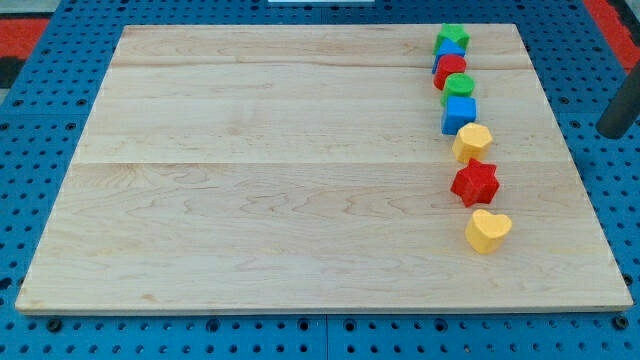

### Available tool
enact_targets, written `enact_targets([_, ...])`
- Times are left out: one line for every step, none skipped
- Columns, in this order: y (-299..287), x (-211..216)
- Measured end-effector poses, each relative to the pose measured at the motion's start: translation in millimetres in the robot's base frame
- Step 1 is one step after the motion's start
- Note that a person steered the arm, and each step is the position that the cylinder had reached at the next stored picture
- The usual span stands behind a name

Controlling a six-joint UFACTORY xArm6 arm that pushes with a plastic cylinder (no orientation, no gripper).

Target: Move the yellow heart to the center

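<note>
The yellow heart [487, 230] lies near the view's right on the wooden board [280, 200], at the bottom end of a line of blocks. Just above it sits a red star [475, 183], then a second yellow block [472, 142] with a rounded, many-sided shape. My tip [613, 134] is the lower end of a dark rod at the view's right edge. It stands off the board over the blue pegboard, well to the right of the line and above the heart's level, touching no block.
The line goes on toward the view's top: a blue cube [459, 113], a green block [459, 86], a red block [450, 70], a partly hidden blue block [447, 54] and a green star [452, 38]. Blue pegboard [600, 330] surrounds the board.
</note>
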State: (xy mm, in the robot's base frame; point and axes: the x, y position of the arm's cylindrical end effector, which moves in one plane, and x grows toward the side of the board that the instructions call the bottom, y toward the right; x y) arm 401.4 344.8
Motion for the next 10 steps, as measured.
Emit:
enact_targets([-0.2,0.5])
enact_targets([0.3,40.9])
enact_targets([-27.6,83.9])
enact_targets([-58.4,135.5])
enact_targets([-118.4,154.0])
enact_targets([-207.0,138.0])
enact_targets([-244.2,106.8])
enact_targets([-276.9,79.4])
enact_targets([-302.5,61.1])
enact_targets([-318.3,37.0])
